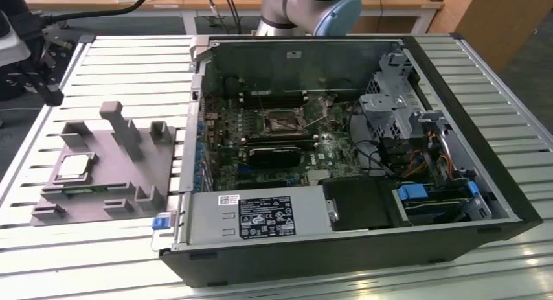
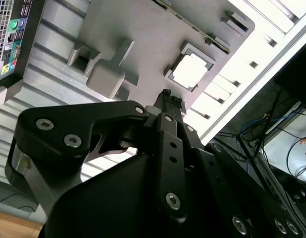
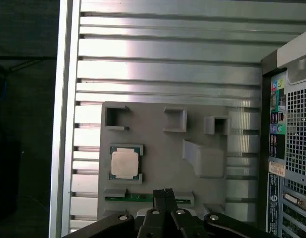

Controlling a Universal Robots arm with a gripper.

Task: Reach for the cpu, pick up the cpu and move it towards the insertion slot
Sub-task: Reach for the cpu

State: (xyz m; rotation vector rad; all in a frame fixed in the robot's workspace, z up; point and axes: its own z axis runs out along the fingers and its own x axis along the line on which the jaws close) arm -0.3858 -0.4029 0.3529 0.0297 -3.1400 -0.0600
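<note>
Silvery square cpu (image 3: 125,163) lies in a recess of the grey plastic tray (image 3: 158,148); black gripper (image 3: 163,192) hangs apart from it, fingers clenched together, empty; silver-framed insertion slot (image 1: 283,124) sits inside the open computer case (image 1: 363,261)

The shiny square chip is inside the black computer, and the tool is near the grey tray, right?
No. The silvery square chip lies in the grey plastic tray, not in the black computer case, as the first wrist view shows. The tool is near the tray.

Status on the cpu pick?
Gripper shut, empty, hovering near the grey tray. Cpu seated in a tray recess, untouched. Nothing over it.
</note>
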